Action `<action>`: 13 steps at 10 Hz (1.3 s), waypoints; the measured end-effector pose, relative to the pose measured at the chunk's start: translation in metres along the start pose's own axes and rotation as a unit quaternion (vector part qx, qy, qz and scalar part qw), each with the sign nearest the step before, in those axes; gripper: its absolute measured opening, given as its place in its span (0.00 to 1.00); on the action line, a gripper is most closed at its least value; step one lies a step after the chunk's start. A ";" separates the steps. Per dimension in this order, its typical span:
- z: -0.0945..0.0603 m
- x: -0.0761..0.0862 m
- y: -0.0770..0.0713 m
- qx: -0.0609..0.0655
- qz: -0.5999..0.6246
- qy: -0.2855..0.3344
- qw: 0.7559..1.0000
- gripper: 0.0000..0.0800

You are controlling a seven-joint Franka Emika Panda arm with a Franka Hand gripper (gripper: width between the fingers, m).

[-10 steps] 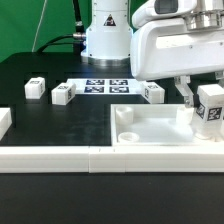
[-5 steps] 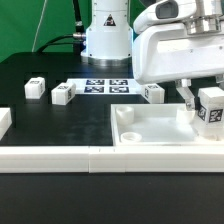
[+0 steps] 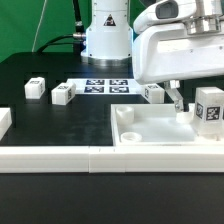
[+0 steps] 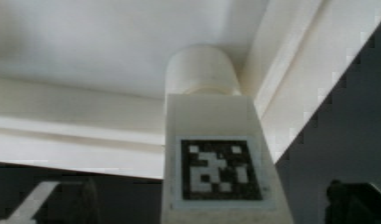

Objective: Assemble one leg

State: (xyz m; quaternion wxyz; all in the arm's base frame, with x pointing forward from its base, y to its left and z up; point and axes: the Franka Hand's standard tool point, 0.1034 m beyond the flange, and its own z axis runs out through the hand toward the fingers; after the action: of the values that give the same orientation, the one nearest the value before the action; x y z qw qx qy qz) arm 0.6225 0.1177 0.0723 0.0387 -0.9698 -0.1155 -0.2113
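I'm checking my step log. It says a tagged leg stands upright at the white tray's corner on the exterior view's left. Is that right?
Not quite. The leg stands upright at the corner of the tray on the exterior view's right, not its left, as the exterior view shows. The rest is correct.

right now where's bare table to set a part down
Widest free patch: black table bordered by the small blocks behind, the tray-like piece on the exterior view's right and the white front rail. Crowded: the back row around the marker board, and over the tray where the tool straddles the leg.
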 end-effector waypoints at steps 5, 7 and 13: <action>-0.020 0.012 -0.006 0.003 0.006 -0.011 1.000 0.81; -0.018 0.009 -0.006 0.005 0.007 -0.025 1.000 0.81; -0.014 0.017 0.009 0.024 0.018 -0.196 0.980 0.81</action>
State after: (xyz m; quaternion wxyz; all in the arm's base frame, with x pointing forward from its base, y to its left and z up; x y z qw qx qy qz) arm 0.6344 0.1108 0.0921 0.0420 -0.9931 -0.1081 -0.0140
